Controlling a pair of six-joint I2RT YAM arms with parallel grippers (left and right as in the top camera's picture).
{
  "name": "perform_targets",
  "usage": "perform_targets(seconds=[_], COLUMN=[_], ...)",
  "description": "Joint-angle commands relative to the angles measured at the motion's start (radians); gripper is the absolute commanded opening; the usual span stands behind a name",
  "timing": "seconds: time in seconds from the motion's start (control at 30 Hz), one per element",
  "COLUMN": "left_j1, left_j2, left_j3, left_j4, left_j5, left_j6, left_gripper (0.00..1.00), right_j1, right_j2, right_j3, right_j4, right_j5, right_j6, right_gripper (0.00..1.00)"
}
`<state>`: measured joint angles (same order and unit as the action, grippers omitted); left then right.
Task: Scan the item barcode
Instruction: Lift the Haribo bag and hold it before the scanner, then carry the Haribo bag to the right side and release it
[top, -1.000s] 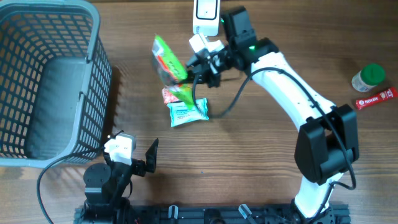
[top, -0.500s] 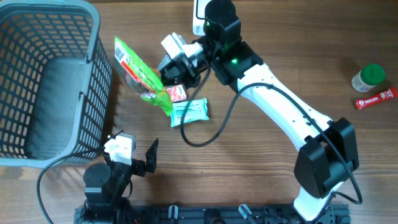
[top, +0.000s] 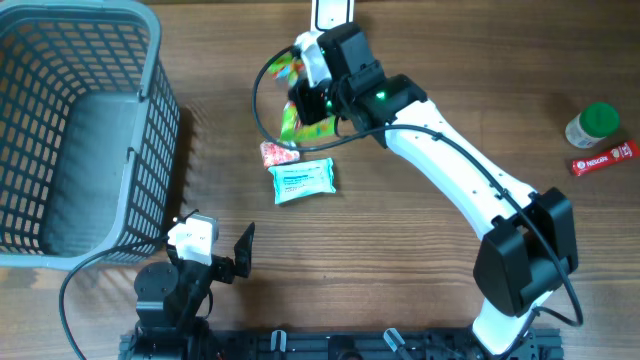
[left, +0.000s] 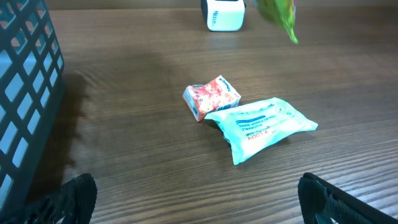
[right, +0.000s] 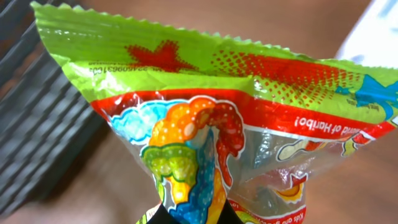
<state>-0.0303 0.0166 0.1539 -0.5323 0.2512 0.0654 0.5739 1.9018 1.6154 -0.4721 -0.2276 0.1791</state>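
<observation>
My right gripper (top: 308, 100) is pinched down tight on the green candy bag (top: 291, 120), its jaws nearly together with only the film between them. In the right wrist view the bag (right: 205, 124) fills the frame, and the dark fingers bite it at the bottom edge. The bag is held off the table, just on the near side of the white device (top: 332, 12) at the far edge and above the spot beside the small red-and-white box (top: 277, 153). From overhead most of it is hidden under the gripper. What shows runs lengthwise from the far edge toward the near edge. In the right wrist view the crimped seam points away from the fingers, the colourful printed face is turned toward the camera, and the lettering reads upside down. I cannot see a barcode on this face. In the left wrist view a green tip of the bag (left: 278, 18) hangs pointing down beside the white device (left: 224, 14). My left gripper (left: 198, 202) is spread wide and holds nothing, low near the front edge, well apart from the box and the pale teal packet (left: 261, 124).
</observation>
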Motion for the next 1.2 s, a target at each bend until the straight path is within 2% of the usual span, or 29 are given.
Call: perform_targets(seconds=[0.0,0.13,0.2,0.3,0.4,0.6,0.83,0.93,1.0,1.07,1.17], left_j1=[0.006,0.006,0.006,0.006,0.006,0.006,0.006,0.006,0.006,0.006,0.006], left_j2=[-0.002,-0.002,-0.002,-0.002,-0.002,-0.002,-0.002,-0.002,-0.002,-0.002,-0.002], left_j3=[-0.006,-0.006,-0.006,-0.006,-0.006,-0.006,-0.006,-0.006,-0.006,-0.006,-0.006], left_j4=[0.001,0.001,0.001,0.001,0.001,0.001,0.001,0.001,0.001,0.001,0.001], left_j5=[-0.01,-0.01,-0.01,-0.01,-0.01,-0.01,-0.01,-0.01,-0.01,-0.01,-0.01], left_j6=[0.008,0.008,0.008,0.008,0.008,0.008,0.008,0.008,0.008,0.008,0.008], left_gripper=[1.0,1.0,1.0,1.0,1.0,1.0,1.0,1.0,1.0,1.0,1.0], right_j1=[-0.042,-0.098,-0.112,-0.109,-0.11,-0.117,-0.141,-0.158,-0.174,-0.198,-0.232], right_j2=[0.077,0.177,0.271,0.397,0.515,0.565,0.565,0.563,0.561,0.556,0.535], right_j3=[0.019,0.116,0.229,0.391,0.524,0.531,0.541,0.579,0.66,0.814,0.955], right_j4=[0.119,0.257,0.295,0.303,0.257,0.176,0.198,0.11,-0.027,-0.265,-0.573], right_j5=[0.169,0.169,0.169,0.17,0.211,0.246,-0.021,-0.024,-0.012,0.027,0.139], right_j6=[0.048,0.098,0.143,0.149,0.227,0.384,0.431,0.426,0.415,0.369,0.341], right_gripper=[0.05,0.05,0.05,0.05,0.05,0.05,0.05,0.05,0.05,0.04,0.05])
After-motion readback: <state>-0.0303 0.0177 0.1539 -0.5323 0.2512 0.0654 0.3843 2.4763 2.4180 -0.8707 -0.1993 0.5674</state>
